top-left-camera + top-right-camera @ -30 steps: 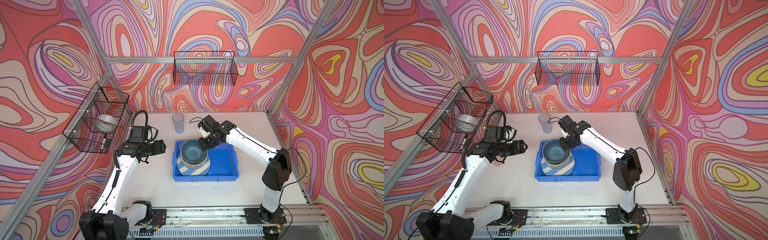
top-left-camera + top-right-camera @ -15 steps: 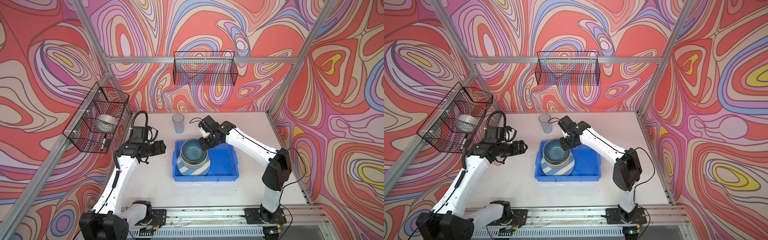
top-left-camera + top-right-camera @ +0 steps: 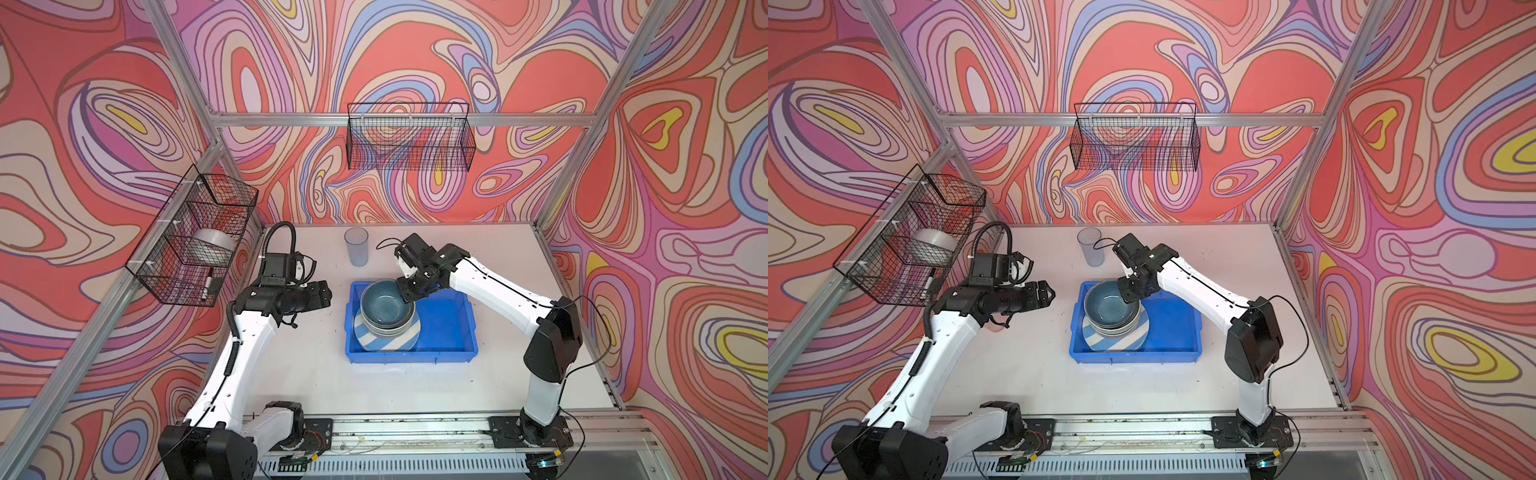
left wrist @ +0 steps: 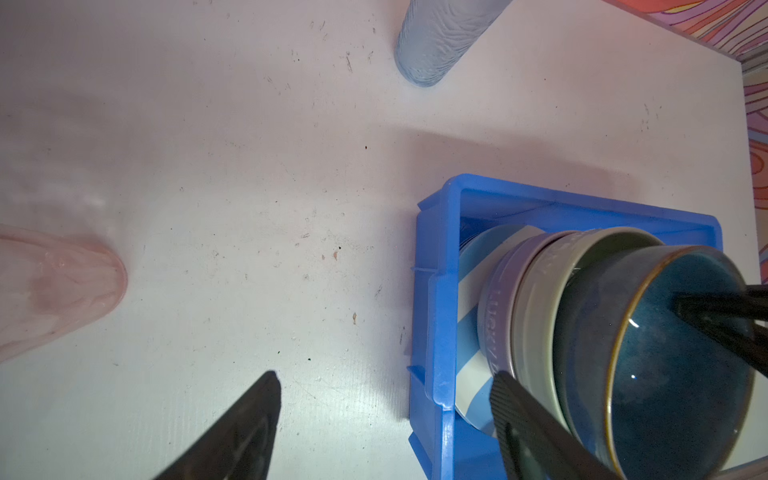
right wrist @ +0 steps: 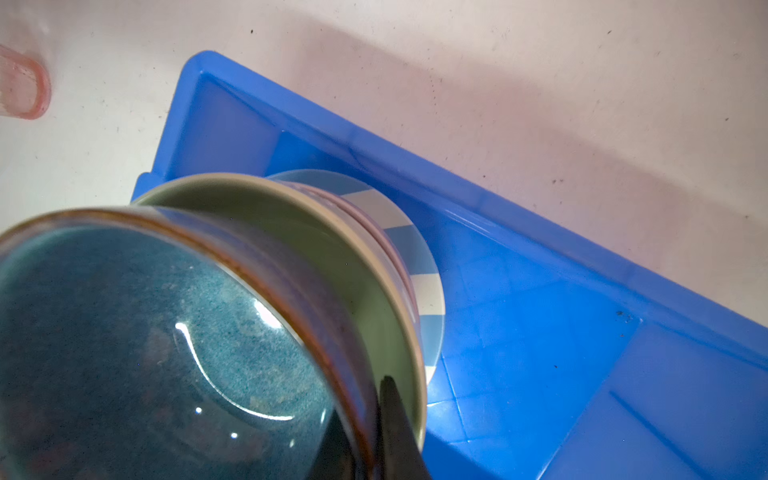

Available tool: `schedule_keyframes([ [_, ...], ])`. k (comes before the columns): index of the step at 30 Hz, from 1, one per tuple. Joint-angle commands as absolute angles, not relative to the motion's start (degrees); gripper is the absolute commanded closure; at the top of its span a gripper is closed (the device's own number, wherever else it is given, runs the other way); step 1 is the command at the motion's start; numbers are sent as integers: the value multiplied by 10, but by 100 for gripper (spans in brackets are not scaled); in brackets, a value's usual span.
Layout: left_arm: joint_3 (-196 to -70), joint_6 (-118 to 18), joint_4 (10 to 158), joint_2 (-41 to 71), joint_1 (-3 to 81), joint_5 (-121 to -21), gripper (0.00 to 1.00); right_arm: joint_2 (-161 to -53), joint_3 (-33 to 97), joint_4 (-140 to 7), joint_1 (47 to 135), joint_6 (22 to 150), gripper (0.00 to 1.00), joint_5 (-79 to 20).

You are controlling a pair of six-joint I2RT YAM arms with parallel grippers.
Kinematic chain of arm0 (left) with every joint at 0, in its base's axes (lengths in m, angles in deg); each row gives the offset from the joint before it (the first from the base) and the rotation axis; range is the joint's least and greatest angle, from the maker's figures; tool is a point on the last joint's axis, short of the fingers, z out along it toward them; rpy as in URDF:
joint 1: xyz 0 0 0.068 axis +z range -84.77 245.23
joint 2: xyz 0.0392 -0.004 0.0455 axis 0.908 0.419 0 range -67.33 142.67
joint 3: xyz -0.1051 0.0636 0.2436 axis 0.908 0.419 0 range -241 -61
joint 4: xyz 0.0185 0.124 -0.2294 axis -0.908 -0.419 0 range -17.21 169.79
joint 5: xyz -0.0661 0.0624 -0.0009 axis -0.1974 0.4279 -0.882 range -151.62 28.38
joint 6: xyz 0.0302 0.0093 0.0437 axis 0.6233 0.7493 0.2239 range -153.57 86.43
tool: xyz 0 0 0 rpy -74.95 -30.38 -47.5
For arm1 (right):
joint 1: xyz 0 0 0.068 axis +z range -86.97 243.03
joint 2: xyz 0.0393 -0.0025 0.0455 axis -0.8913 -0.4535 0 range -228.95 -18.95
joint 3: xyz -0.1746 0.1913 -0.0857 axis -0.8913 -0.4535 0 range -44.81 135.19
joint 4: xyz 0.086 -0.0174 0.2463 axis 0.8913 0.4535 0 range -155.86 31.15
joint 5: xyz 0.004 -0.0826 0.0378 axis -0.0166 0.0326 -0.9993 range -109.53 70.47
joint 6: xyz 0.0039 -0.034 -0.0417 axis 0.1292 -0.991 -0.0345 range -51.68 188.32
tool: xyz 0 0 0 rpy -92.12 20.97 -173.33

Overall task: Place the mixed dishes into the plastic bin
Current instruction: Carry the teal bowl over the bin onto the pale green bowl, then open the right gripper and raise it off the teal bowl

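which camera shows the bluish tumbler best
In both top views the bluish tumbler stands whole and upright behind the plastic bin. The left wrist view cuts part of it off; the right wrist view misses it.

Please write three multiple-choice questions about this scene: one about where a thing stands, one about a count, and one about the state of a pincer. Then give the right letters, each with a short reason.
1. Where is the bluish tumbler?
A) on the table, behind the blue bin
B) inside that bin
C) on the floor

2. How many bowls sit stacked on the striped plate?
A) one
B) two
C) three

3. What state is the right pincer in?
A) open above the table
B) shut on the rim of the dark blue bowl
C) shut on the tumbler

Answers:
1 A: both top views show it upright on the table beyond the bin's far wall.
2 C: the left wrist view shows a lavender bowl, a pale green bowl and the dark blue bowl nested.
3 B: the wrist views show one finger inside the rim and one outside.
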State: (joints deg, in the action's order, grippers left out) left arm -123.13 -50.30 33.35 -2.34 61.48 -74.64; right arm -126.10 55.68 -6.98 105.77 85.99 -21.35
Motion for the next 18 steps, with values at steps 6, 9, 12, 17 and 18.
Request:
schedule_keyframes([
  [6, -1222, -504, 336, -36, 618, -739, 17, -1253, 562, -80, 1068, 869, 91, -199],
  [9, -1220, -504, 337, -38, 618, -739, 17, -1254, 562, -77, 1069, 869, 88, -195],
  [12, -1219, -504, 337, -39, 618, -738, 17, -1254, 562, -78, 1070, 869, 84, -194],
  [17, -1219, -504, 337, -40, 618, -738, 17, -1255, 564, -78, 1071, 870, 79, -192],
  [18, -1219, -504, 337, -40, 618, -739, 17, -1254, 564, -78, 1072, 871, 79, -191],
])
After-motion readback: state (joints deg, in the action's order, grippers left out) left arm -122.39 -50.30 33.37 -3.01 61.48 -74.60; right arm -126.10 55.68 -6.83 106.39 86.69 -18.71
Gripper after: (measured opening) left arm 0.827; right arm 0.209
